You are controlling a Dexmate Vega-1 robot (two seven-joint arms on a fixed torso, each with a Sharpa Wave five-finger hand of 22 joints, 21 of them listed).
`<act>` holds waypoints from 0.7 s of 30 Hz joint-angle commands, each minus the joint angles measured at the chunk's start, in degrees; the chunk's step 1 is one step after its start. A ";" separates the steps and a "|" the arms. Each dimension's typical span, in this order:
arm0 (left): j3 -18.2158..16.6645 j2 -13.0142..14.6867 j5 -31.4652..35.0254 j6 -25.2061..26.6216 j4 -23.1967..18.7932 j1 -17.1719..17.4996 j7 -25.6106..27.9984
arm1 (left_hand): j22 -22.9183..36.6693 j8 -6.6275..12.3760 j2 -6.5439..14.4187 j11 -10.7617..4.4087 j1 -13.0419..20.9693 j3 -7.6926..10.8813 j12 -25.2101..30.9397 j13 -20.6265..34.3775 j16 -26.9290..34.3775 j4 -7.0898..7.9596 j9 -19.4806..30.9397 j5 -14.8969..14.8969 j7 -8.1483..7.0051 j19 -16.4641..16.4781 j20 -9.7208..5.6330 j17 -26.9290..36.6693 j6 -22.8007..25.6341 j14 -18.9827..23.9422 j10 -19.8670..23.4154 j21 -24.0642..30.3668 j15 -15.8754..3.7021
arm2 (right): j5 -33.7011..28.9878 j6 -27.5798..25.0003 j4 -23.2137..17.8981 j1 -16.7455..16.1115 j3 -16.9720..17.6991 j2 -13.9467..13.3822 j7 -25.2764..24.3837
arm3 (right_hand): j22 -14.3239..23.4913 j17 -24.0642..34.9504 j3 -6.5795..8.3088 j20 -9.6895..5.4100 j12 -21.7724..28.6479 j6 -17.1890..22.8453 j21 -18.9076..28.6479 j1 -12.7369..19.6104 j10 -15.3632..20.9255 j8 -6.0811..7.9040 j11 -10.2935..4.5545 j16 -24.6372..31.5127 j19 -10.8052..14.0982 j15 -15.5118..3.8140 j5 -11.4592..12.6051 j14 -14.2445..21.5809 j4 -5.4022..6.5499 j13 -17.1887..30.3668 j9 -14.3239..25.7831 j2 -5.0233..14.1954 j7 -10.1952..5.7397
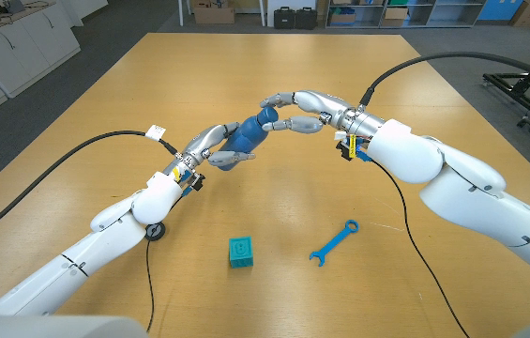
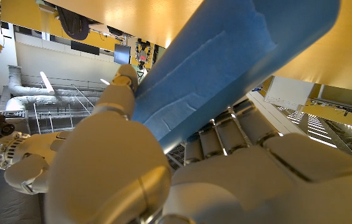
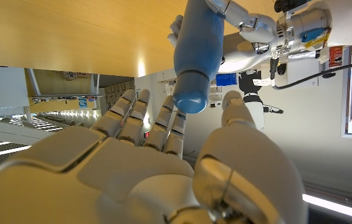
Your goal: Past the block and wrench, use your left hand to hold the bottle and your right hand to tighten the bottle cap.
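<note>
Blue plastic bottle [image 1: 246,133], plain, with matching blue cap [image 3: 190,98]. Teal cube block [image 1: 239,253], small embossed face. Bright blue metal open-ended wrench [image 1: 334,242]. Light honey-coloured wooden table [image 1: 105,103], faint grain. Silver-grey left hand [image 1: 210,147] and right hand [image 1: 304,110]; white arm shells, black cables, yellow wrist tags.

Bottle held mid-frame, block and wrench below it on the table [image 1: 105,103].

In the head view the bottle [image 1: 249,132] sits just above the frame's centre, tilted, its cap [image 1: 267,116] toward the upper right. The left hand [image 1: 210,148] holds it from the lower left; the right hand [image 1: 304,111] meets the cap from the right. The block [image 1: 239,253] lies low centre, the wrench [image 1: 335,242] just right of it, apart.
</note>
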 commanded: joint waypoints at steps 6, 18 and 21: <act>-0.03 -0.01 -0.60 -0.88 0.42 0.18 -0.28 | 0.06 0.39 10.91 -3.85 7.67 2.75 0.01 0.36 -0.15 3.06 0.18 0.29 -6.21 0.63 -4.66 0.35 6.74 0.38 4.45 0.02 -8.90 | -7.66 -3.97 -1.44 0.44 -2.89 1.52 0.07 | 0.17 0.21 0.69 -0.21 1.12 1.55 0.63 1.61 3.05 0.90 -1.91 1.08 2.12 -0.76 0.70 2.34 -0.07 0.30 0.36 -0.20 -1.18; -0.11 -0.18 -2.92 -2.48 1.23 0.22 -1.14 | 0.07 0.44 11.06 -3.88 7.39 2.70 -0.07 0.50 -0.19 3.15 0.18 0.26 -6.12 0.64 -4.61 0.41 6.87 0.41 4.49 -0.02 -8.87 | -13.96 -5.58 -1.65 -0.85 -3.73 2.67 -0.77 | 0.14 0.23 0.83 -0.59 1.56 3.71 1.13 2.24 5.18 1.70 -3.03 1.92 4.08 -1.91 1.11 4.76 0.06 0.32 0.50 -0.42 -2.63; -0.23 -0.22 -3.25 -2.70 1.38 0.29 -1.18 | 0.08 0.47 11.08 -3.86 7.32 2.69 -0.01 0.52 -0.17 3.16 0.18 0.25 -6.15 0.67 -4.62 0.43 6.93 0.48 4.68 -0.02 -8.86 | -14.05 -5.41 -1.53 -1.09 -3.38 2.97 -0.32 | 0.13 0.21 0.91 -0.62 1.74 4.49 1.19 2.49 5.95 2.04 -3.01 2.07 4.43 -2.02 1.25 5.28 0.05 0.33 0.58 -0.45 -2.81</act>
